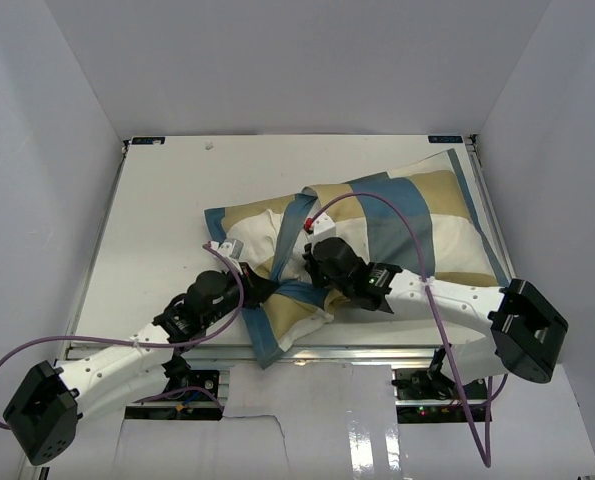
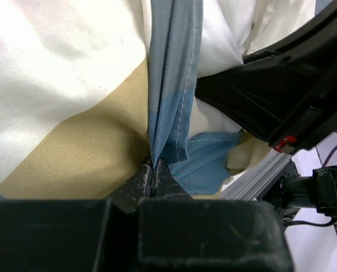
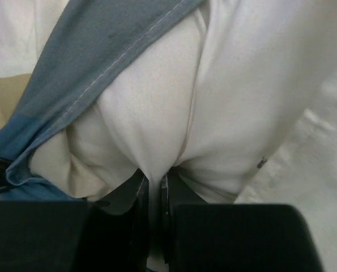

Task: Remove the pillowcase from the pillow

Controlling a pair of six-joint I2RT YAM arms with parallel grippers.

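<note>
The pillowcase, in blue, tan and cream blocks, covers the pillow across the middle and right of the table. Its open end is bunched near the front edge. My left gripper is shut on the dark blue hem of the pillowcase, which runs straight up from the closed fingertips. My right gripper is shut on a pinched fold of the white pillow that shows at the opening. The blue hem lies over the pillow to the left in the right wrist view.
The white table has a metal front rail just below the bunched fabric. White walls enclose the back and sides. Purple cables loop from both arms, one over the pillowcase. The right arm crosses close beside the left gripper.
</note>
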